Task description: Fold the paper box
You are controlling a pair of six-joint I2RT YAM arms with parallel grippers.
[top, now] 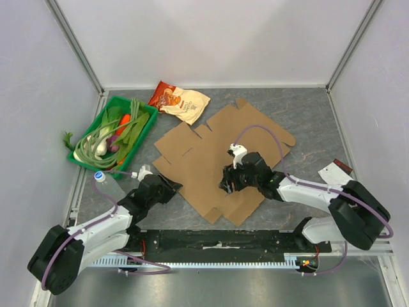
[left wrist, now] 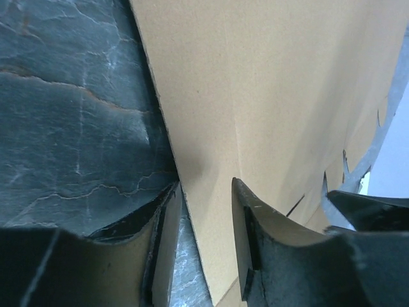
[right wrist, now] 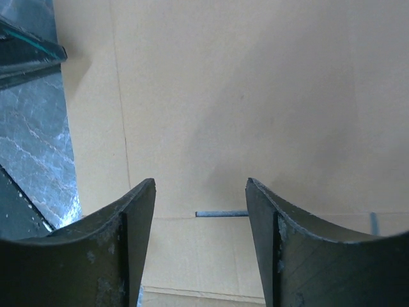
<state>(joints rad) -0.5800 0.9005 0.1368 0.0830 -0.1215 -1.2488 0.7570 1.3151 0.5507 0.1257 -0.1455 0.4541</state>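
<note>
The paper box is a large flat brown cardboard cutout (top: pixel 217 153) with flaps and creases, lying on the dark table. My left gripper (top: pixel 171 187) is open at the cutout's near-left edge. In the left wrist view its jaws (left wrist: pixel 204 217) straddle that edge, one finger over the table and one over the cardboard (left wrist: pixel 275 96), gripping nothing. My right gripper (top: pixel 227 182) is open and low over the cutout's near middle. In the right wrist view it (right wrist: pixel 200 198) is empty above the cardboard (right wrist: pixel 223 96), with a short slit (right wrist: pixel 220 213) between the fingers.
A green tray (top: pixel 92 165) of vegetables stands at the left. A cream-and-red snack bag (top: pixel 180 101) lies at the back, touching the cutout's far edge. A plastic bottle (top: pixel 108 185) lies beside my left arm. A small white and dark red object (top: pixel 335 171) lies at the right. Walls enclose the table.
</note>
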